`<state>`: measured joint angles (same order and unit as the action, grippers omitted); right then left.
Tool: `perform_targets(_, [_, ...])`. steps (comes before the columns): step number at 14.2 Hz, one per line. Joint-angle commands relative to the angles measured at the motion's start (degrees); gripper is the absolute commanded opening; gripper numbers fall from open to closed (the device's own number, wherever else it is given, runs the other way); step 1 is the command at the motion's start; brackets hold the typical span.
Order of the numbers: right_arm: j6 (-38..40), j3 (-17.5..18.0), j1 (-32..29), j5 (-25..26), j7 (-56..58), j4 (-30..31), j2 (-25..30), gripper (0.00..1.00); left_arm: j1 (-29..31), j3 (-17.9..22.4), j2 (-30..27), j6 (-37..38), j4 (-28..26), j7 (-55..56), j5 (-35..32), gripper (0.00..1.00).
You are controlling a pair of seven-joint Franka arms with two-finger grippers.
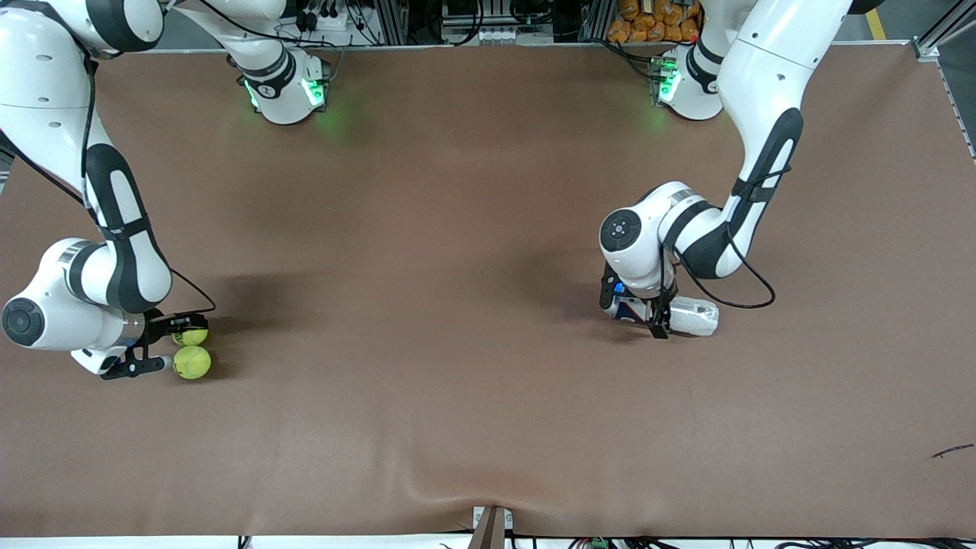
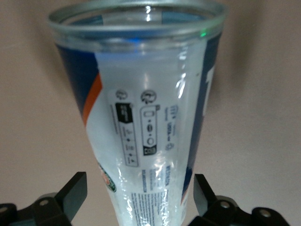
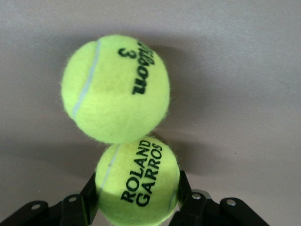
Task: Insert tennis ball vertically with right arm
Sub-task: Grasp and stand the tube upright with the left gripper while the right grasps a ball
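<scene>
So the right gripper [image 1: 169, 349] sits low at the lower left of the front view, down at the right arm's end of the brown table [image 1: 457, 267]. Its black fingers [image 3: 89, 195] are clamped on a fuzzy yellow-green tennis ball marked ROLAND GARROS [image 3: 137, 184]. A second yellow-green tennis ball with a 3 on it [image 3: 115, 88] lies just beside the held one, and the two look to be touching, which is the tricky bit.

Over at the right of centre of the front view, the left gripper [image 1: 660, 320] straddles a clear plastic tennis-ball tube with a blue and orange label [image 2: 141, 127]. The tube is lying on its side on the table. The fingers stand wide on either side of it, not pinching yet.

To do this step well, the right arm probably wants a straight lift so the held ball clears its neighbour without rolling it off. The tube would also need standing upright, mouth up, before any drop from above makes sense.
</scene>
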<state>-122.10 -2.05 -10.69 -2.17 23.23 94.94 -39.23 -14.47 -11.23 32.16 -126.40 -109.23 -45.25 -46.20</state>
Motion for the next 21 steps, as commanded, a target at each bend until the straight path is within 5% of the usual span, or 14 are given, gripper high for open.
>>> perform_targets(1, [1.59, 0.91, -1.52, -0.73, 2.78, -0.46, 2.22, 0.11, 0.84, -0.2, 0.44, -1.48, -0.28, -0.63, -1.52, 1.0])
perform_targets(9, [8.71, 1.26, -4.34, -6.08, 8.94, -0.64, 6.96, 0.12, 0.84, -0.2, 2.2, -1.57, -0.02, 0.16, -3.81, 0.97])
perform_targets(12, [10.74, 1.26, -3.99, -8.37, 8.59, -0.81, 8.55, 0.11, 0.76, -0.11, 2.64, -1.57, 0.25, 0.16, -3.9, 0.66])
perform_targets(14, [12.05, 1.26, -3.9, -9.69, 8.33, -1.16, 9.16, 0.11, 0.67, -0.2, 2.73, -1.57, 0.42, 0.25, -4.16, 0.54])
perform_targets(21, [17.06, 1.26, -2.23, -11.28, 2.72, -1.95, 11.36, 0.1, -3.37, -2.81, 0.97, -1.57, 4.62, 4.99, -3.11, 0.57])
